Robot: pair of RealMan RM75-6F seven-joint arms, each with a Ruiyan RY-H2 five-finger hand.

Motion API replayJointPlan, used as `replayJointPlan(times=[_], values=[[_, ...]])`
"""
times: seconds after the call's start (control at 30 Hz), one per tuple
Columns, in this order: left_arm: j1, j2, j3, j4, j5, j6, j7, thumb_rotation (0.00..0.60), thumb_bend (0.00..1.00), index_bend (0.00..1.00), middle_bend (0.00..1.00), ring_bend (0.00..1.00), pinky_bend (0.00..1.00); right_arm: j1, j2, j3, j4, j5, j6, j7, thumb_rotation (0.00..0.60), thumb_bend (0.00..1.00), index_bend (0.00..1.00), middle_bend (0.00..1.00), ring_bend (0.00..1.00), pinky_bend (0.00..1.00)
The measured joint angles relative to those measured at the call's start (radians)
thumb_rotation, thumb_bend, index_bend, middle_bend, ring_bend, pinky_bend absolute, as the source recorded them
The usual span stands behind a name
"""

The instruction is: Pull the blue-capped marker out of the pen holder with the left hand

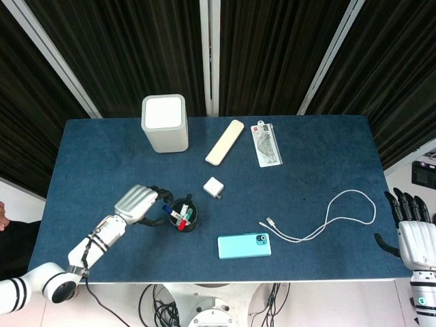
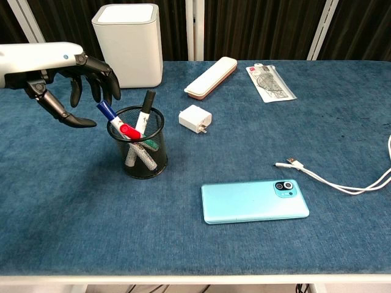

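A black mesh pen holder [image 1: 184, 215] [image 2: 138, 144] stands on the blue table and holds several markers. The blue-capped marker [image 1: 166, 209] [image 2: 107, 112] leans out of its left rim. My left hand [image 1: 139, 202] [image 2: 58, 67] hovers just left of the holder, fingers spread, with its fingertips [image 2: 109, 93] right above the blue cap and its thumb below; it holds nothing. My right hand [image 1: 411, 228] hangs open above the table at its far right edge, away from everything.
A white box [image 1: 165, 122] stands behind the holder. A white charger [image 1: 214, 187], a cream case [image 1: 225, 142], a packet [image 1: 266, 144], a turquoise phone [image 1: 244, 245] and a white cable [image 1: 327, 219] lie to the right.
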Motion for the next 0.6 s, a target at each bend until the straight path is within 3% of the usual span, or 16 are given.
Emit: replayJointPlan(times=[0.6], values=[[-0.03, -0.031, 0.005, 0.034, -0.004, -0.007, -0.075, 0.6, 0.25, 0.49, 0.52, 0.52, 0.6, 0.001, 0.001, 0.004, 0.006, 0.019, -0.012, 0.008, 0.6, 0.18, 0.0, 0.0, 0.0, 0.0]])
